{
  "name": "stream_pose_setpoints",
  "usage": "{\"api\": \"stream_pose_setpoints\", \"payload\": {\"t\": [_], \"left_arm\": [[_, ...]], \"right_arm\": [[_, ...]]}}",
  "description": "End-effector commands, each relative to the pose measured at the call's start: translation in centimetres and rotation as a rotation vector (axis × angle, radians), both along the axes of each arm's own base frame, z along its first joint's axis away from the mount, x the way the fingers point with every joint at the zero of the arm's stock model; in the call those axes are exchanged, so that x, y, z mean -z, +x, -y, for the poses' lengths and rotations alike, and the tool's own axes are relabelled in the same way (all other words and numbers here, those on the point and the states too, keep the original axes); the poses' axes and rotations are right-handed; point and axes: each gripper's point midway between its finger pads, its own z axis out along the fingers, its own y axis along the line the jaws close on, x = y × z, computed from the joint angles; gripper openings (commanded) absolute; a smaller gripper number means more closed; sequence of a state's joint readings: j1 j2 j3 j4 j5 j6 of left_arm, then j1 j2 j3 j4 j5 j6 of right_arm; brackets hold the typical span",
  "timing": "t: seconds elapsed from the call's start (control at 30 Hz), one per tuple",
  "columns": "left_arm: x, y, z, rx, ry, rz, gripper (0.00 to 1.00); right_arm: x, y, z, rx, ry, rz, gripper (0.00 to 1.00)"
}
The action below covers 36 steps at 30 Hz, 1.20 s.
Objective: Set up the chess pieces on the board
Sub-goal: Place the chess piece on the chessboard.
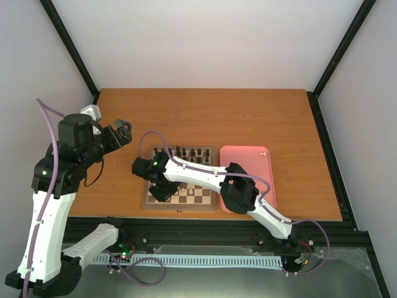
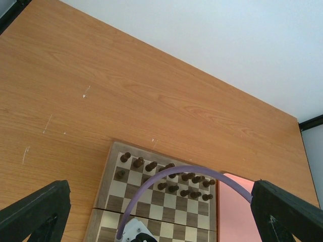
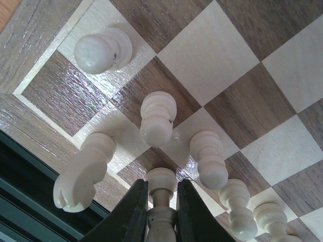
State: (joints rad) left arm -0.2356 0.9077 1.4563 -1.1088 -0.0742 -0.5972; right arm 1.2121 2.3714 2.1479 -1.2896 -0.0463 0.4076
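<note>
The right gripper (image 3: 161,204) pinches a cream chess piece (image 3: 161,177) by its slim, lathe-turned stem, the jaws nearly together. The piece's long axis runs along the fingers, with one end pointing at the glossy, wood-grained board (image 3: 237,108) near its corner. Other rounded cream pieces (image 3: 156,118) stand just beyond the jaws and on both sides of them. The left gripper (image 2: 160,201) is spread wide and holds nothing.
</note>
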Motion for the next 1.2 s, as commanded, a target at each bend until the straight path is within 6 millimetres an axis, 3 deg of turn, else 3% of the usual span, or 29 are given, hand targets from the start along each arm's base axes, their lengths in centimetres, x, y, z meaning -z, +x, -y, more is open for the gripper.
{"api": "stream_pose_setpoints", "payload": {"t": [0.0,0.43,1.17], "left_arm": [[0.2,-0.2,-0.1,0.01,0.018,-0.006,1.0],[0.5,0.0,-0.1,0.009,0.016,-0.012,1.0],[0.6,0.5,0.3,0.021,0.008,-0.015,1.0]], "right_arm": [[1.4,-0.3,-0.2,-0.004,-0.014,-0.03,0.12],[1.1,-0.1,0.1,-0.007,-0.021,-0.019,0.18],[-0.4,0.2,-0.1,-0.007,0.008,0.006,0.2]]}}
